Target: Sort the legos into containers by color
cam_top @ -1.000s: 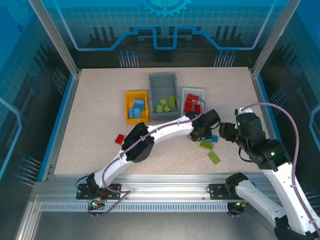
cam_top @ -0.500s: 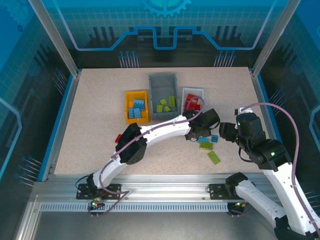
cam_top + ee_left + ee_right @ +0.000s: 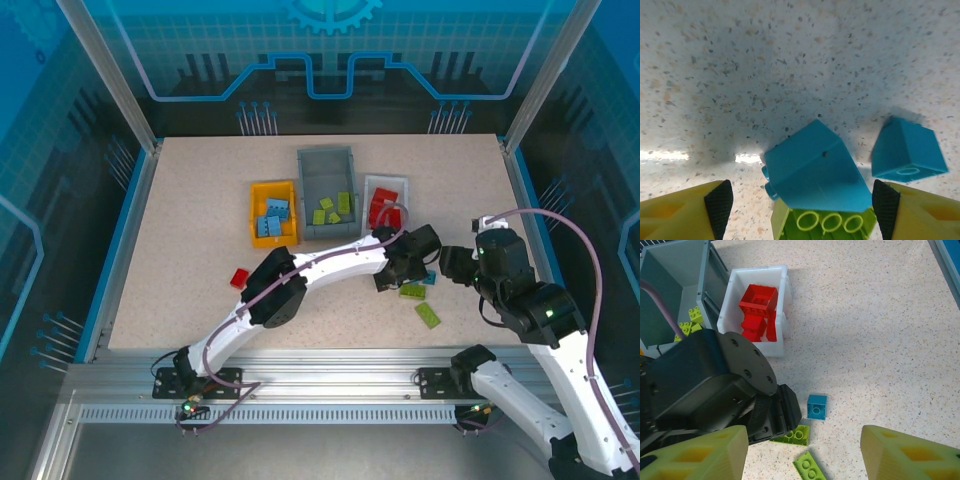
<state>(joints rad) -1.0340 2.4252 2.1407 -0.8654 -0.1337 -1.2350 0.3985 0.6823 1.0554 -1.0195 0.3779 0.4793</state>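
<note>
Over the last second the left gripper (image 3: 393, 277) has spread its fingers. The left arm's elbow, which half a second ago partly covered a lone red lego (image 3: 240, 278) on the left of the table (image 3: 190, 200), has swung back off it. The right arm has barely shifted. In the left wrist view the fingers (image 3: 719, 207) stand wide on either side of a blue lego (image 3: 812, 172). That lego lies tilted on top of a green lego (image 3: 825, 222), with clear table between it and the left pad, so nothing is gripped. A smaller blue lego (image 3: 907, 150) sits just to the right, apart from the pile. The right gripper (image 3: 447, 262) hovers just right of the left one. Its fingers (image 3: 705, 452) are fairly wide and hold nothing. Another green lego (image 3: 428, 315) lies nearer the arm bases. The three containers stand in a row at the far middle of the table. On the left is the yellow-orange bin (image 3: 254, 215), holding blue legos (image 3: 272, 218). The grey bin (image 3: 322, 170) in the middle has green legos (image 3: 335, 208) at its near end. The white bin (image 3: 757, 271) on the right holds red legos (image 3: 757, 312) and sits just beyond the left gripper's dark body.
</note>
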